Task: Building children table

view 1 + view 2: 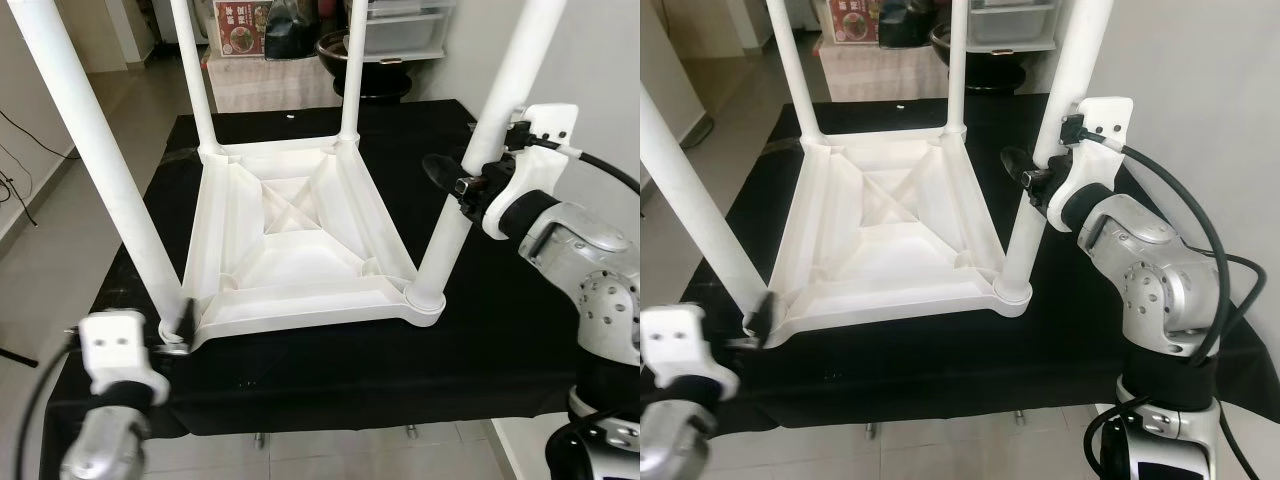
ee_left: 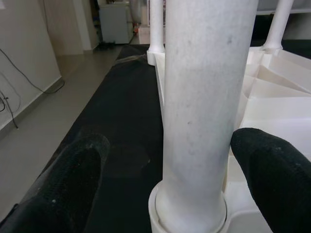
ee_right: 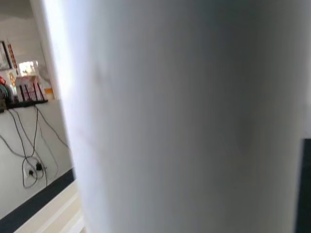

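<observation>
L gripper (image 1: 178, 335) sits low at the near-left corner of the upturned white kids' table (image 1: 290, 250), which lies top-down on a black cloth (image 1: 330, 375) over a work surface. Fingers (image 2: 73, 184) are spread w/ the near-left leg (image 1: 100, 165) between them; the wrist view shows a gap on the left side of the leg only, so open, not clamped. That leg stands in its corner socket (image 2: 187, 216) and leans out toward the L. Table underside faces up, showing X-shaped ribs (image 1: 290, 215) in the middle. Far-left leg (image 1: 192, 70) and far-right leg (image 1: 350, 70) stand in the back corners. Near-right leg (image 1: 480, 150) stands in its socket at the front-right corner, tilted out to the R. R gripper (image 1: 455, 180) is up at mid-height on that leg, black fingers wrapped around it from the R side; looks closed on the leg, and the R wrist view has the white tube right up close. Beyond the cloth: tiled floor (image 1: 60, 215), a dark bowl-like pot (image 1: 365, 55) and plastic drawers (image 1: 400, 30) at the back.
</observation>
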Motion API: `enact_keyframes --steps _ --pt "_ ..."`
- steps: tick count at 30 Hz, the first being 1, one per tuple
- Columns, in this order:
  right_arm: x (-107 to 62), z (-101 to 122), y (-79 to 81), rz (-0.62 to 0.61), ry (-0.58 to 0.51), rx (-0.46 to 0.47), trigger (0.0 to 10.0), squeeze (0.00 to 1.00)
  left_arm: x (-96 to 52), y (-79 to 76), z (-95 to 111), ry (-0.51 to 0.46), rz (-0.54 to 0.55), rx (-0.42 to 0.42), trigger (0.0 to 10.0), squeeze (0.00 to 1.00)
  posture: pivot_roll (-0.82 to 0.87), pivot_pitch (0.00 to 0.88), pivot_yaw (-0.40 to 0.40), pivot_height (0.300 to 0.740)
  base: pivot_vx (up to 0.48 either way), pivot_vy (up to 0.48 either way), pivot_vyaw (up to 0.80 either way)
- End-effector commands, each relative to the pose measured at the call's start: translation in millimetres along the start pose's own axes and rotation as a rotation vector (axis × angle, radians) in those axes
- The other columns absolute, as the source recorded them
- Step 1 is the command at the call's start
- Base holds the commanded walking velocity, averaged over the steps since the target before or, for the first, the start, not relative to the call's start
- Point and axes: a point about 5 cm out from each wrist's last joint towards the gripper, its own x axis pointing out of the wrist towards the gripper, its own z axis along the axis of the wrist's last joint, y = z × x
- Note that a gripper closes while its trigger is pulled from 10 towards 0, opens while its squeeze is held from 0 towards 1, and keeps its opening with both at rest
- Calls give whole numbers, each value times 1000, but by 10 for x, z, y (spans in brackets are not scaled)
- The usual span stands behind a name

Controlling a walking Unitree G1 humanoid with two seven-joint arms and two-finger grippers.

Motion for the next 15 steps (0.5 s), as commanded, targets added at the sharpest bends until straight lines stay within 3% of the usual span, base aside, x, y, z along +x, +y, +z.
enact_keyframes --steps 1,7,8,9,10,15 --pt "-1 10 20 27 4 42 0 0 12 116 -17 1 37 16 10000 1000 -79 88 -28 740 0 0 0" --pt "-7 24 34 33 0 44 0 0 42 175 -115 30 47 20 10000 1000 -88 91 -28 740 0 0 0" --pt "-11 29 35 34 -1 44 0 0 61 191 -163 45 41 16 10000 655 -92 93 -30 740 0 0 0" --pt "-11 29 35 34 -1 44 0 0 61 191 -163 45 41 16 10000 655 -92 93 -30 740 0 0 0" --pt "-14 36 37 35 -2 44 0 0 96 223 -225 62 34 4 10000 0 -101 95 -34 740 0 0 0" --pt "-26 56 46 37 -9 42 0 0 180 251 -345 110 -11 -30 10000 0 -109 97 -32 740 0 0 0"
